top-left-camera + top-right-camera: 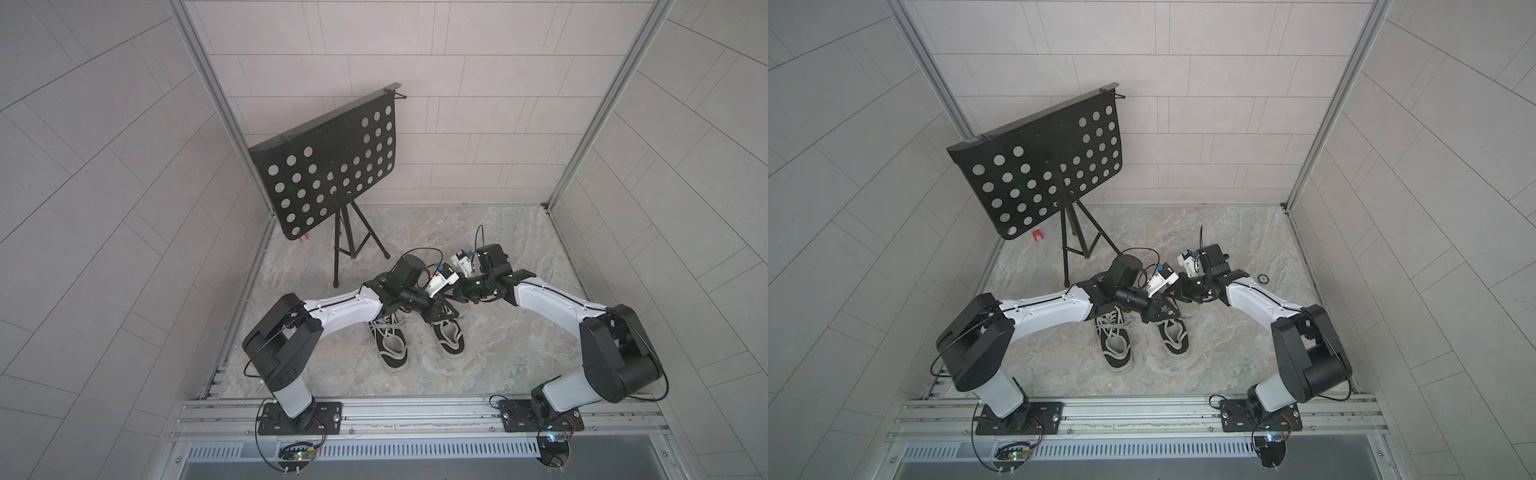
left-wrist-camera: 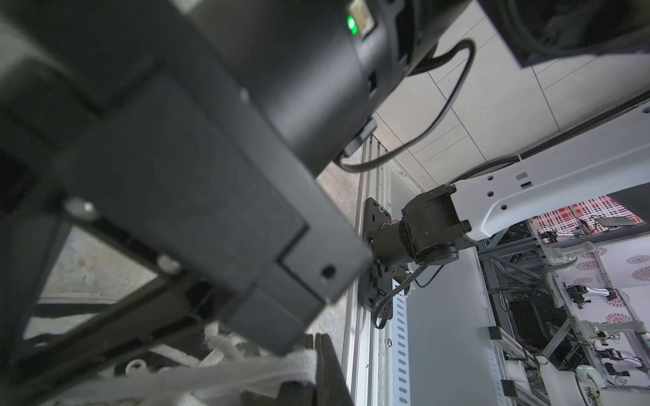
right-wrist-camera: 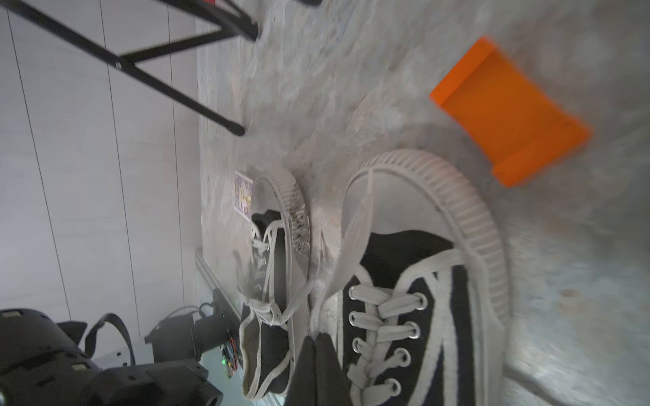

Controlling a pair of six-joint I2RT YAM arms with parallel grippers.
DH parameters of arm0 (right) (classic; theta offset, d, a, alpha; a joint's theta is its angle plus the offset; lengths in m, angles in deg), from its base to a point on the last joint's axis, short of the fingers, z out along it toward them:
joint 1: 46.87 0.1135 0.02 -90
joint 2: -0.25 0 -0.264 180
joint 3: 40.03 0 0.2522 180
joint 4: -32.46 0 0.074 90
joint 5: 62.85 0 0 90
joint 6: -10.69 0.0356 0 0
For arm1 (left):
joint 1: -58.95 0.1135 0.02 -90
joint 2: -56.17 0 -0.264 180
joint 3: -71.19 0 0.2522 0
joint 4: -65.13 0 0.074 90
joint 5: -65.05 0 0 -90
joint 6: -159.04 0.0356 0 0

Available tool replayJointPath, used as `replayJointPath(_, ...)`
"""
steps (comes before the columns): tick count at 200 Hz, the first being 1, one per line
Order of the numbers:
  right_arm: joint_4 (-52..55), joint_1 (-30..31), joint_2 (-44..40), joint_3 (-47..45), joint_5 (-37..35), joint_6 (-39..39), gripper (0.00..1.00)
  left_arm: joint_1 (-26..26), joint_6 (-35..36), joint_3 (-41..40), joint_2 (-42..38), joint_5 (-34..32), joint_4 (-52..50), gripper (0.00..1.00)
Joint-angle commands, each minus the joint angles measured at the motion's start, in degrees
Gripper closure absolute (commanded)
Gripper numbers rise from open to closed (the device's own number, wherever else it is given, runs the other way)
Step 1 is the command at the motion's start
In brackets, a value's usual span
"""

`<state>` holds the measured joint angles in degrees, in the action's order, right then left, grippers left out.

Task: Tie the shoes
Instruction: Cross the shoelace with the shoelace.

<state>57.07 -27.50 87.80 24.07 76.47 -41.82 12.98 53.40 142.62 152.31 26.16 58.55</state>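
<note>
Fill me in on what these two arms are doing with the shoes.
Two robot arms are at work on a black shoe on the floor; its twin lies alongside with no hand on it. Both hands meet low over the one shoe, and both are shut. The right hand pinches a lace that trails across the toe cap. The left hand sits among the laces, though whether it grips one is unclear. No finished bow is visible there.

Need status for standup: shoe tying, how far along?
Done: left shoe looks knotted, though a full bow isn't clear. In hand: right shoe, laced but untied; right gripper shut on one lace, left gripper apparently shut on another strand. Remaining: cross, knot and bow on the right shoe.
</note>
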Motion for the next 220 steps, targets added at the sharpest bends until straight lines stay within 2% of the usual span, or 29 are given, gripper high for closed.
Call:
replayJointPath(1,-0.5,1.0,2.5,0.9,4.5,-3.7,0.91,0.0,-1.7,-1.3,-2.5,2.1,2.9,0.94)
replayJointPath(24,1.3,0.4,1.8,1.1,2.5,-6.0,0.73,0.7,-4.0,-3.0,-3.0,1.3,4.5,0.92)
replayJointPath(54,0.9,-2.1,-1.7,0.0,0.4,-8.4,0.37,1.8,-6.8,-5.1,-3.8,0.6,6.9,0.90)
replayJointPath(78,-4.4,-5.3,-5.8,-4.4,0.7,-8.8,0.20,2.5,-8.8,-6.1,-4.2,0.4,8.4,0.90)
replayJointPath(94,-11.5,-7.3,-8.9,-8.9,3.0,-6.8,0.14,2.9,-9.8,-6.2,-4.2,0.3,8.9,0.89)
replayJointPath(121,-29.6,-7.9,-13.6,-17.5,7.2,-3.4,0.05,3.5,-11.8,-5.9,-3.5,0.0,9.3,0.89)
replayJointPath(155,-40.6,-7.9,-18.2,-26.4,2.1,-5.2,0.03,5.2,-16.2,-6.1,-2.2,-0.3,12.3,0.90)
replayJointPath(194,-43.8,-6.8,-21.5,-33.0,-1.6,-12.4,0.03,5.7,-18.0,-4.8,-0.5,0.3,12.8,0.90)
replayJointPath(220,-44.6,-2.9,-22.1,-35.2,-6.3,-18.1,0.03,5.7,-18.5,-4.0,0.4,0.7,12.8,0.90)
